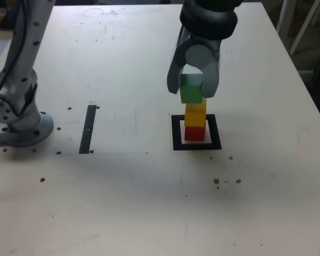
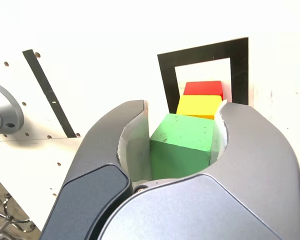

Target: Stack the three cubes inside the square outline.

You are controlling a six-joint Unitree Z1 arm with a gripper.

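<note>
The red cube [image 1: 194, 132] sits inside the square outline [image 1: 176, 133], and the yellow cube [image 1: 196, 112] rests on top of it. My gripper [image 1: 192, 90] is shut on the green cube [image 1: 191, 88], which is right over the yellow one and shifted a little toward the exterior view's left. Whether green touches yellow I cannot tell. In the wrist view the green cube [image 2: 182, 142] is clamped between both jaws of the gripper [image 2: 185, 120], with the yellow cube [image 2: 200, 106], the red cube [image 2: 204, 88] and the square outline [image 2: 165, 75] beyond it.
The arm's grey base [image 1: 21, 128] stands at the exterior view's left. A straight black tape strip [image 1: 88, 128] lies between the base and the outline; the wrist view shows the strip [image 2: 47, 92] too. The table's right edge [image 1: 309, 90] runs near white furniture legs.
</note>
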